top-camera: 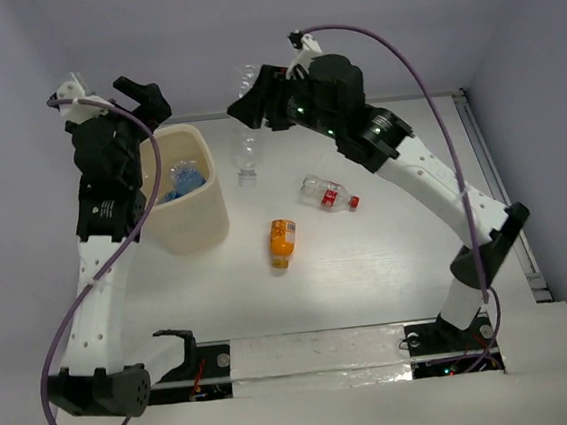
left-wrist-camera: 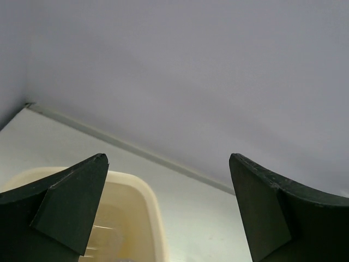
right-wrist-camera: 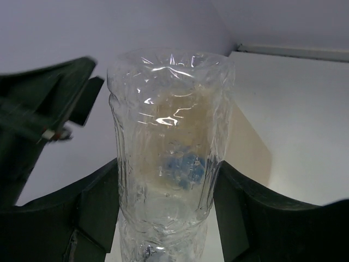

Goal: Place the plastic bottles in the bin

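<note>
Obs., near to far. On the table (top-camera: 391,282) the orange bottle (top-camera: 282,243) lies on its side, closest to the arm bases. Beyond it, to the right, the red-labelled bottle (top-camera: 328,195) also lies flat, red cap pointing right; the two are apart. Left of both stands the bin (top-camera: 203,230), upright, with one blue-labelled bottle (top-camera: 182,179) already inside. Farther back, just right of the bin's far corner, the right gripper (right-wrist-camera: 166,185) is clamped on a clear bottle (right-wrist-camera: 169,109), a finger on each flank, most of the body standing out past the fingertips; it is held in the air, right of the bin and not yet over the rim. The left gripper (left-wrist-camera: 169,164) hangs over the bin's far-left side, fingers wide apart, nothing between them. Risks, judged: (1) the thin crinkled wall may buckle or slip in the grip during the carry; (2) a release short of the rim would send the bottle rolling across the table; (3) the left arm occupies the space over the bin, so the arms could clash; (4) a low sweep could clip the rim and shift the bin.
</note>
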Controlling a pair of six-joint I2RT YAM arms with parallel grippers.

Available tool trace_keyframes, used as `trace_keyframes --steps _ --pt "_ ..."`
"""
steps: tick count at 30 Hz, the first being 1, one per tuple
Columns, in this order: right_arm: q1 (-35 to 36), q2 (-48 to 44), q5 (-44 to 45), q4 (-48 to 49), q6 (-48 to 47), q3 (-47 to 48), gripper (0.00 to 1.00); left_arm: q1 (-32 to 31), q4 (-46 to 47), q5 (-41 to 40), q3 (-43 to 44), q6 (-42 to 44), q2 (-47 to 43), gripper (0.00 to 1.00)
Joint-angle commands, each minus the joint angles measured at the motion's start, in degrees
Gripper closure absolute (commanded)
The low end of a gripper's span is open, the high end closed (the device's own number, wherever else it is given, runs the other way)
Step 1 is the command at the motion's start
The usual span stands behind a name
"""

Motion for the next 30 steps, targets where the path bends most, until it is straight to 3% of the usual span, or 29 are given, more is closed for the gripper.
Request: trace_keyframes --steps 1,7,9,15,22,30 --pt "3.2 9.3 3.1 6.1 -0.4 11.2 0.5 0.3 -1.2 6.5 2.8 -5.5 -5.8 0.09" --pt "5.9 24.6 9.6 5.6 -2.3 31.5 0.51 0.3 -4.4 11.7 3.7 -11.5 -9.5 0.25" --pt "7.5 28.2 10.3 7.6 -2.4 33.7 0.51 0.3 -5.6 12.6 5.4 -12.3 -9.8 0.29" --pt "11.4 30.5 13.1 15.1 -6.8 30.4 0.52 -1.0 -8.2 10.5 8.6 -10.8 -9.8 0.3" --pt "12.0 35.0 32.7 16.8 -14.6 32.7 0.51 -2.0 -8.1 10.6 4.4 -10.2 -10.8 0.3" --pt "15.3 35.9 32.0 19.0 -27.2 27.6 0.42 -2.0 -9.2 9.6 4.7 -8.6 -11.2 0.28"
